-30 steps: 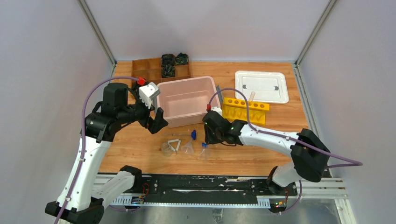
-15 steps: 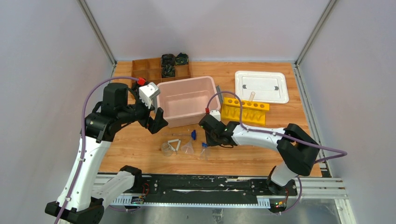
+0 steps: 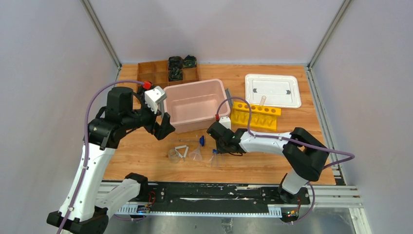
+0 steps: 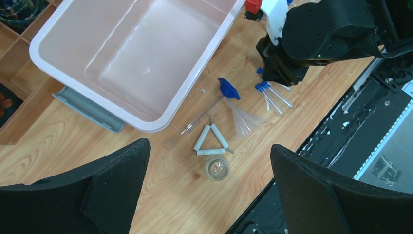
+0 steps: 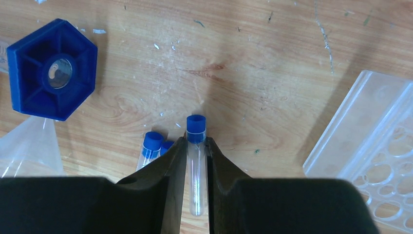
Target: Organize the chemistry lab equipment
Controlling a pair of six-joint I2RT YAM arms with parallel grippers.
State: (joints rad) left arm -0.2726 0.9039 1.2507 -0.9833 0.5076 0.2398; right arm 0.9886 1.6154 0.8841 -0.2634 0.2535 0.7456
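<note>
jaws of the right gripper (image 5: pixel 196 144), wider a second ago, now clamp one tube (image 5: pixel 196 124) just beside two other tubes (image 5: pixel 152 142) on the table (image 5: pixel 272 73). left gripper (image 4: pixel 209 148) hangs wide open; the tube looks ready for the rack (image 3: pixel 255 117).

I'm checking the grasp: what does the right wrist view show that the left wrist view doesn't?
Only right wrist: the right gripper pinching one blue-capped clear tube, plus a clear holed plastic rack. Only left wrist: the pink plastic bin, white wire triangle and small clear beaker. Both: the blue hexagonal piece and loose blue-capped tubes.
</note>
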